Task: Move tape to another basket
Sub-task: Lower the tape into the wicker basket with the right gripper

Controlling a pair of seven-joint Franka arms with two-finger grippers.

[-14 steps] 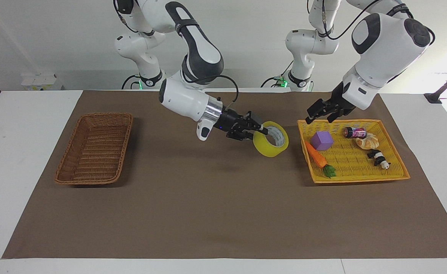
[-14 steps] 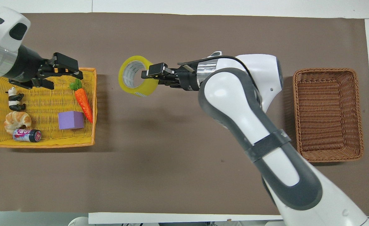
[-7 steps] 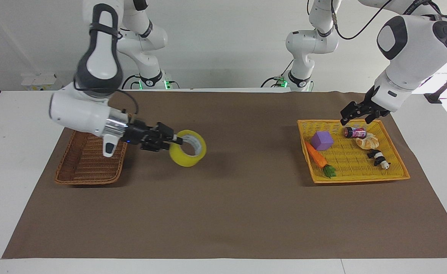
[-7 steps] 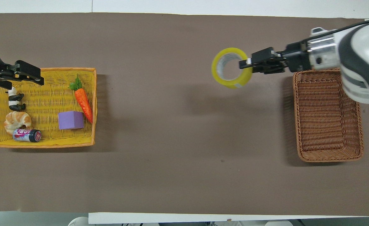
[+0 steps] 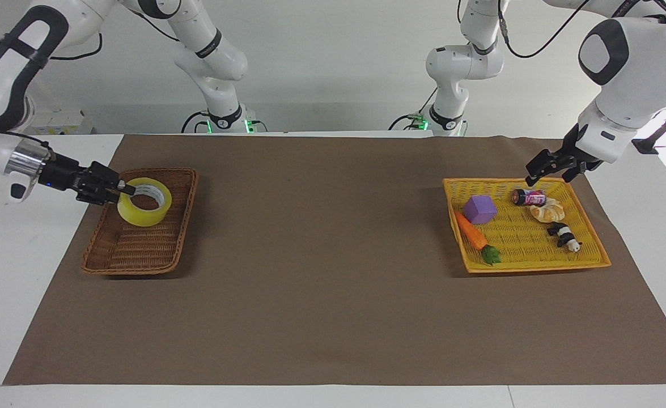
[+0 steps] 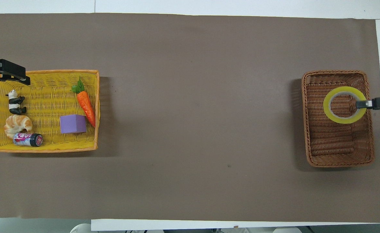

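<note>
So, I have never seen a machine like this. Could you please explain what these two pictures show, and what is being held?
These are two white robot arms at a table covered with a brown mat. One picture is taken from across the table, facing the robots; the other looks down from above their own end.

The right pincer grips a roll of yellow tape by its wall, over the brown wicker basket at the right arm's end. From above, the tape sits inside the basket's outline. It is not yet released.

The left pincer waits, open, above the edge of the yellow tray, which holds a purple cube, carrot, small can, croissant and toy panda.
</note>
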